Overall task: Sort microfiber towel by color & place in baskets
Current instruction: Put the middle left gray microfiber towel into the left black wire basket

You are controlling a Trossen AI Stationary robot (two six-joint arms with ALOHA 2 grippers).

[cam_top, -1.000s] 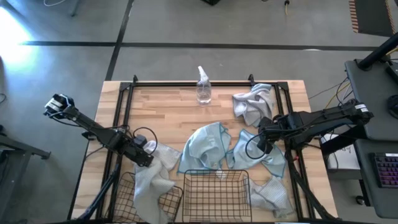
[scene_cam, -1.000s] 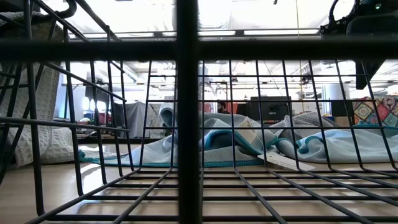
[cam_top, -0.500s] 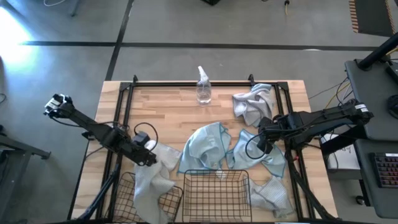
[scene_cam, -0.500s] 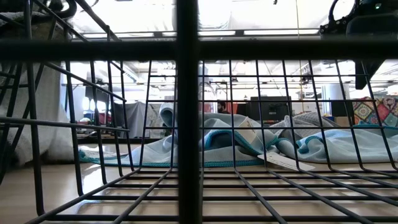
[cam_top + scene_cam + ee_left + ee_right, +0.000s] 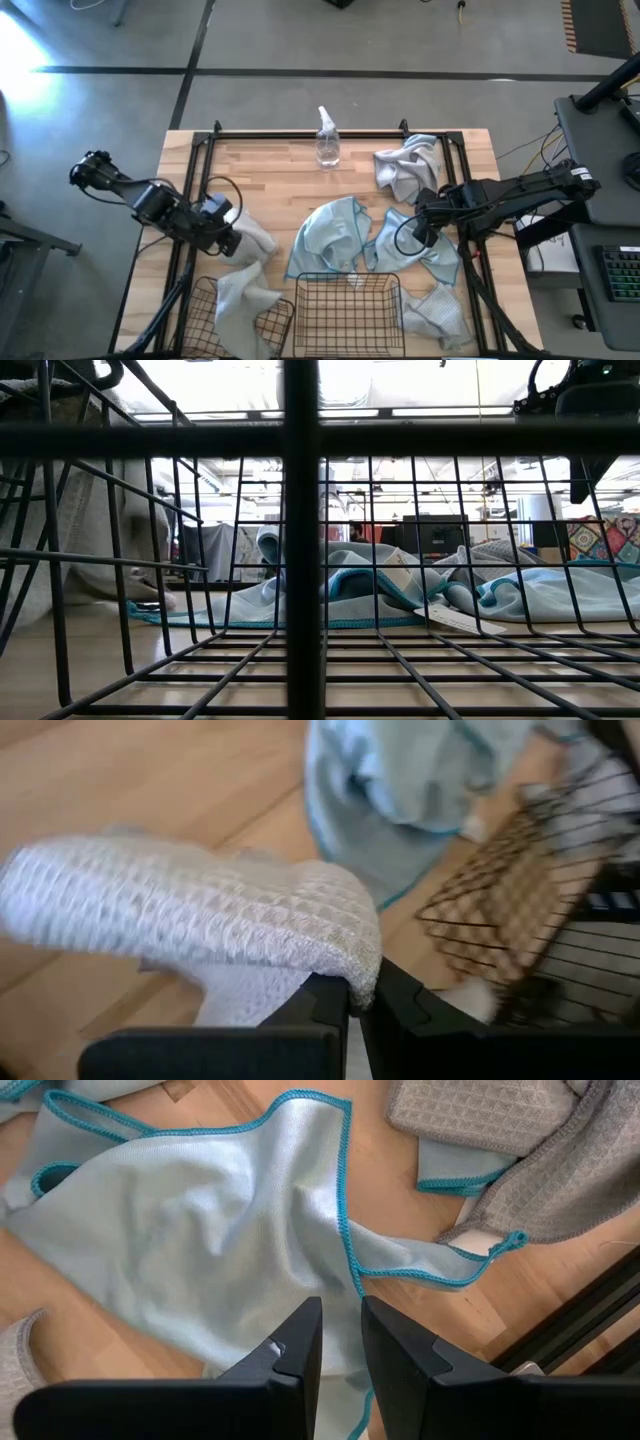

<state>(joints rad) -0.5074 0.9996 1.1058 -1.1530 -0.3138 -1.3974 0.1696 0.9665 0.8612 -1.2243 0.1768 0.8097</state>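
Grey-white towel (image 5: 243, 270) pinched in closed left gripper (image 5: 226, 240), hanging above the table behind left basket (image 5: 205, 305), likely for dropping in. Right gripper (image 5: 419, 229) hovers over blue towel (image 5: 425, 250), fingers nearly together, holding nothing. Middle basket (image 5: 345, 315) has no towel in it yet.

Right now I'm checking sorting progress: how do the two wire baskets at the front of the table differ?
The left basket has a grey-white towel draped over its rim, another pinched in the left gripper; the middle basket holds no towel. The left basket sits skewed at the table's corner; the middle basket sits square to the front edge. Both are black wire mesh, rectangular and shallow.
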